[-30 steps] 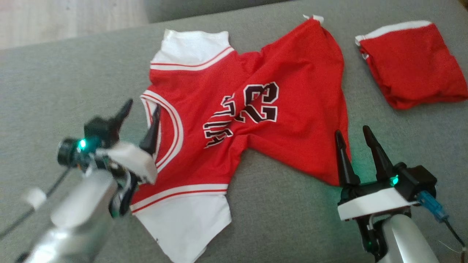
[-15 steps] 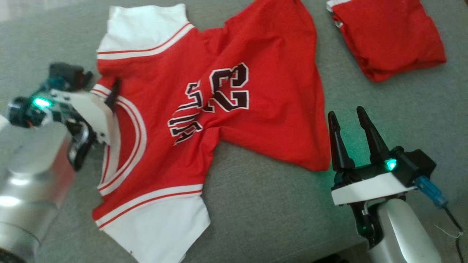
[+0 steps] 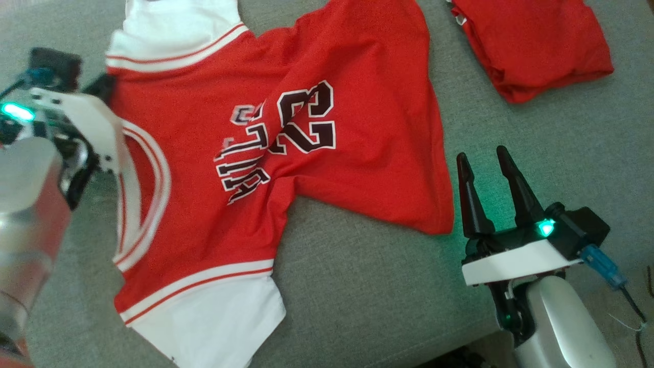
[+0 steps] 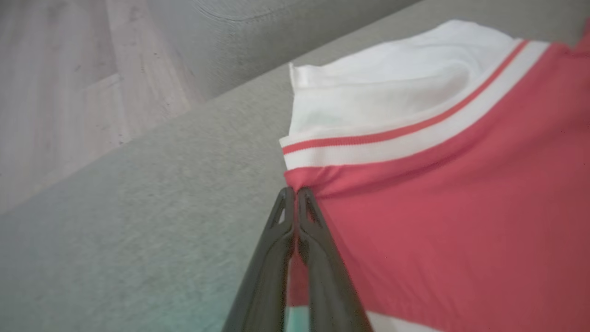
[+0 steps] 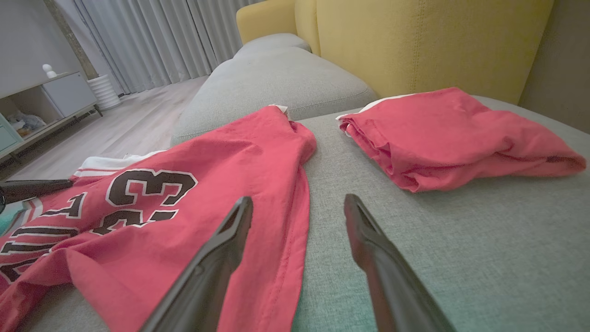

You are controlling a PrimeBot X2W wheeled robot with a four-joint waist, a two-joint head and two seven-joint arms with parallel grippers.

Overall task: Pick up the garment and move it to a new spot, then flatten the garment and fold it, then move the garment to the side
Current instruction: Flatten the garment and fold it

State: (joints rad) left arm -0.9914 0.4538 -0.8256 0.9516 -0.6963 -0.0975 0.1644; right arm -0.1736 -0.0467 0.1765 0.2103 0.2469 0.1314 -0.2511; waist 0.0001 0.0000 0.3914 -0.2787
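The garment (image 3: 317, 168), a red jersey with white sleeves and the number 23, lies spread and wrinkled on the grey sofa cushion (image 3: 368, 286). My left gripper (image 3: 107, 84) is at its shoulder, just below the far white sleeve. In the left wrist view the left gripper (image 4: 295, 192) is shut, and the red edge of the garment (image 4: 438, 207) puckers at its tips. My right gripper (image 3: 483, 157) stands open just right of the hem corner, apart from the cloth. In the right wrist view the right gripper (image 5: 298, 203) is open over the cushion beside the garment (image 5: 207, 184).
A second red garment (image 3: 531, 46) lies folded at the far right (image 5: 451, 133). A yellow sofa back (image 5: 415, 41) rises behind it. Wooden floor (image 4: 69, 92) lies beyond the cushion's far edge. The cushion's front edge (image 3: 460, 347) runs close to my right arm.
The head camera has shifted, so the whole picture slid. My left gripper moved from the collar up to the shoulder edge and shut on the cloth. The right gripper stayed open.
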